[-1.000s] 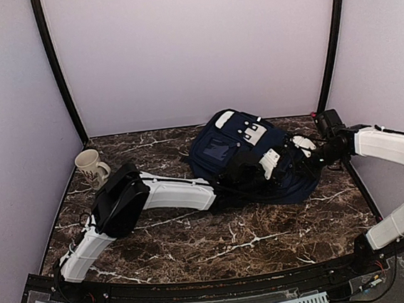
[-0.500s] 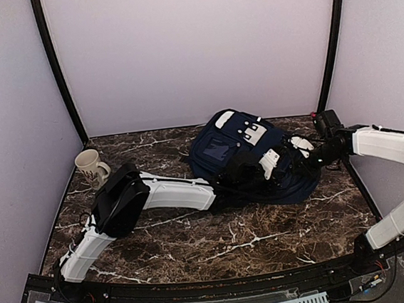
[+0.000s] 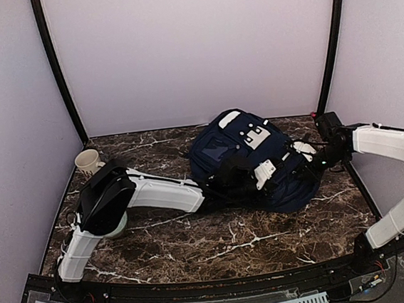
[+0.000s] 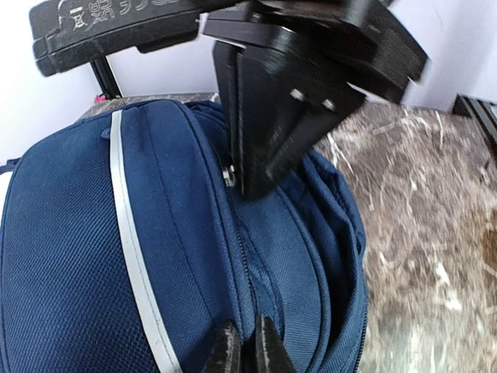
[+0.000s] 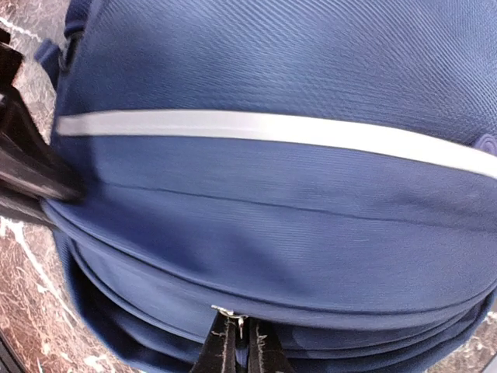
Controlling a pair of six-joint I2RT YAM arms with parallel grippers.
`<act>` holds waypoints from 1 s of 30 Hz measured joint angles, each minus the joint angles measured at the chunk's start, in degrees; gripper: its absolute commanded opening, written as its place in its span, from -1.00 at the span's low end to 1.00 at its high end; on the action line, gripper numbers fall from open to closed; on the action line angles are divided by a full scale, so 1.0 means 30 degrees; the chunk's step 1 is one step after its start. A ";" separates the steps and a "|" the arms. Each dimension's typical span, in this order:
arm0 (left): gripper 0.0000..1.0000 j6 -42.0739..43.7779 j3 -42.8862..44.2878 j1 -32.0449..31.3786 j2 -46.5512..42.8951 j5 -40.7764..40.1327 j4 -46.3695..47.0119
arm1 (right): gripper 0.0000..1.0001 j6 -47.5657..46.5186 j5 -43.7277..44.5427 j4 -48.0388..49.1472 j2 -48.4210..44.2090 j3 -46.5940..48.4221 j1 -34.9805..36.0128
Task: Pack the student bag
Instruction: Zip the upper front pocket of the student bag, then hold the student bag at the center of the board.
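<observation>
Item under task: a large navy-blue fabric backpack (image 3: pixel 223 149) with thin white stripes and white patches near its top.
Position of backpack: lying on the dark brown, white-veined marble table (image 3: pixel 232 242), towards the far right of centre, between the two grippers.
Left gripper (image 4: pixel 246 351): reaches across from the left onto the near side of the backpack. Its fingers are drawn narrow, with only a sliver between the tips, which pinch the fabric along the zipper seam.
Right gripper (image 5: pixel 239 346): comes in from the right side of the backpack, opposite the left gripper and close to it. Its fingers are nearly together, clamped on a small metal zipper pull (image 5: pixel 231 315).
Zipper line: runs along the backpack's curved side, below a white stripe (image 5: pixel 272 128). Whether it is open or closed cannot be told.
Other item: a cream ceramic mug (image 3: pixel 86 161) at the far left of the table, partly hidden behind the left arm, well apart from the backpack.
</observation>
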 measured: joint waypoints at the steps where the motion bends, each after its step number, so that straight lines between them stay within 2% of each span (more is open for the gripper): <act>1: -1.00 0.0277 -0.0539 -0.0022 -0.0357 0.0000 -0.0087 | -0.96 -0.0124 -0.0087 -0.0160 0.0255 0.0095 -0.0138; 9: -1.00 0.1938 -0.4743 -0.0226 -0.3585 -0.0787 -0.0656 | -0.96 -0.0605 -0.0474 -0.1195 0.1115 0.0750 -0.0466; 17: -1.00 0.2040 -1.0171 -0.0233 -0.7606 -0.2790 -0.0262 | -0.95 -0.0918 -0.2084 -0.2368 0.1304 0.0852 -0.0124; 18: -0.96 0.1996 -1.0622 -0.0233 -0.7949 -0.2980 -0.0255 | -0.95 -0.0954 -0.2353 -0.2550 0.1304 0.0852 0.0211; 19: -0.85 0.1945 -1.1125 -0.0248 -0.8327 -0.3242 -0.0291 | -0.95 -0.0998 -0.2543 -0.2696 0.1304 0.0852 0.0670; 22: -0.28 0.1625 -1.2145 -0.0248 -0.9326 -0.3694 -0.1086 | -0.95 -0.1035 -0.2659 -0.2863 0.1304 0.0852 0.2018; 23: -0.19 0.1428 -1.2342 -0.0313 -0.9624 -0.3810 -0.1698 | -0.95 -0.1035 -0.2667 -0.2827 0.1304 0.0852 0.2506; 30: -0.14 0.1435 -1.1570 -0.1690 -1.0367 -0.4779 -0.4444 | -0.95 -0.0678 -0.2659 -0.2798 0.1304 0.0860 0.5042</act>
